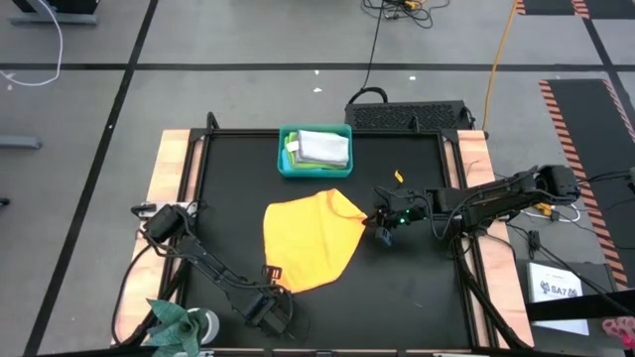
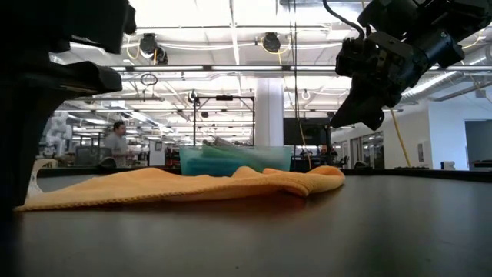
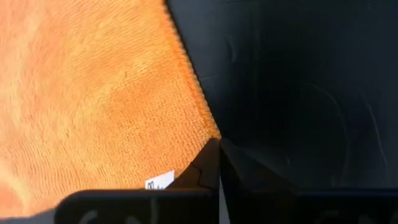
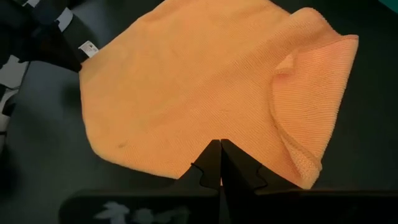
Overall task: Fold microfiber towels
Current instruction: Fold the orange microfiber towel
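Observation:
An orange-yellow microfiber towel (image 1: 310, 238) lies spread on the black table, with its right corner folded over onto itself (image 4: 311, 93). My left gripper (image 1: 274, 281) is shut at the towel's near corner, beside a white label (image 3: 160, 180). My right gripper (image 1: 383, 228) is shut with nothing in it. It hangs above the towel's right corner, and the low view shows my right gripper (image 2: 367, 115) clear of the cloth. Folded grey and lime green towels sit in the teal bin (image 1: 288, 167). My left gripper has its two fingers closed on the tip of the towel's near corner (image 3: 210, 132), next to the white label. It comes from above, pointing steeply down. The fingertips hide how much cloth is between them. The corner (image 4: 84, 62) lies down on the table, and the towel is slack.
The teal bin stands at the far middle of the table, beyond the towel. A small yellow item (image 1: 398, 177) lies far right of the towel. A green leafy thing (image 1: 177, 319) sits at the near left corner. Wooden rails (image 1: 171, 178) edge the table.

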